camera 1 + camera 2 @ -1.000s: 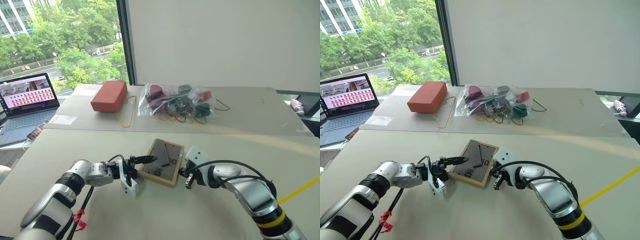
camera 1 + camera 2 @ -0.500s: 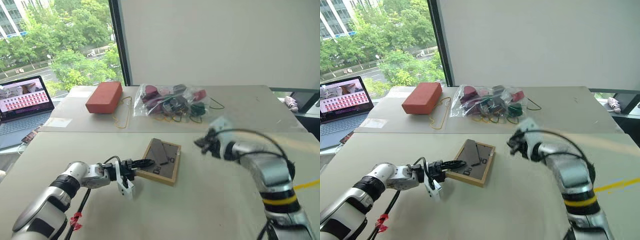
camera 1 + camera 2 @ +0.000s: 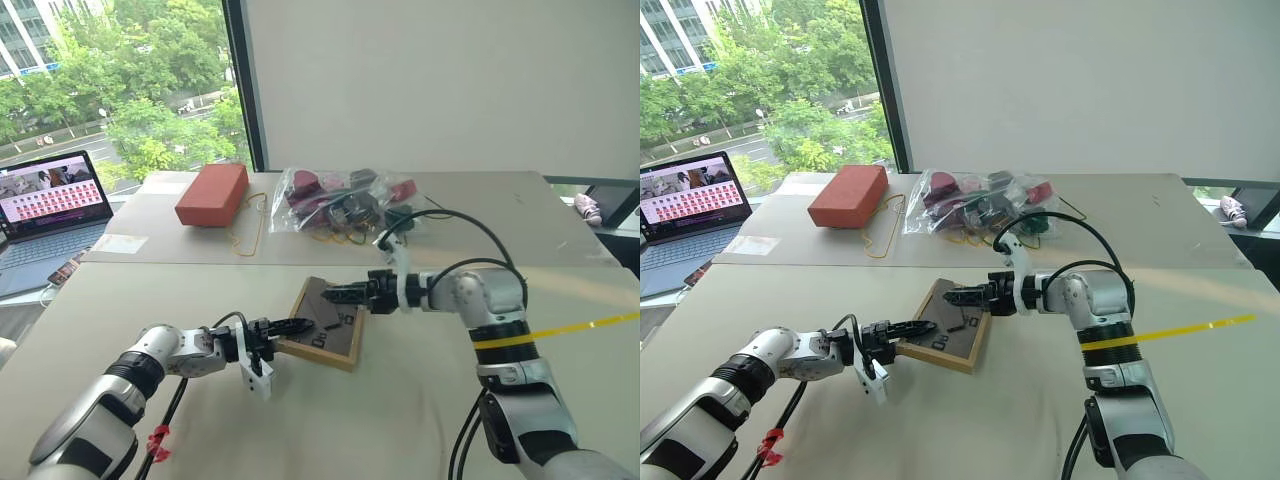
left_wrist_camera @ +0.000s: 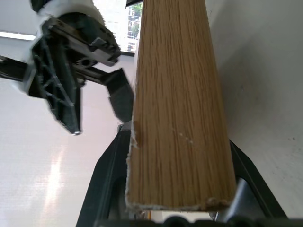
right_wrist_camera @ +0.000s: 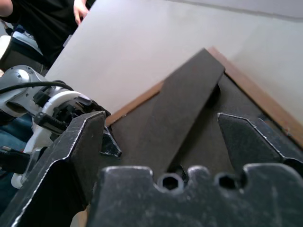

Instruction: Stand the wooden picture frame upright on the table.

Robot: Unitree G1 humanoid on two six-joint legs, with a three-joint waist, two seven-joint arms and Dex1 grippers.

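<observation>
Since a second ago my right arm has swung up from the counter (image 3: 420, 420) beside the frame's right edge and now reaches in from the right, forearm about level, with its tool (image 3: 334, 294) hanging over the far edge of the wooden picture frame (image 3: 325, 325). My left arm has kept its place, stretched low across the counter from the near left corner.

From the head views, the frame lies back side up, near the middle of the counter, its left edge lifted a little. My left tool (image 3: 292, 325) is closed on that left edge. My right tool points left and slightly down, fingers spread wide, holding nothing.

Beyond, on the further counter, sit a red block (image 3: 214, 193) and a clear bag of small items (image 3: 345, 205), with a laptop (image 3: 55, 195) off the left side.

My left wrist view adds the grip itself: one black finger (image 4: 106, 182) on each side of the light wood rail (image 4: 177, 109), and my right tool (image 4: 78, 66) hovering just past it. My right wrist view looks between its own parted fingers (image 5: 78, 146) onto the dark back panel and its fold-out stand (image 5: 189, 109), which lies flat; my left tool (image 5: 57, 118) shows at the frame's edge, and a person (image 5: 52, 19) in dark clothes stands beyond the counter.
</observation>
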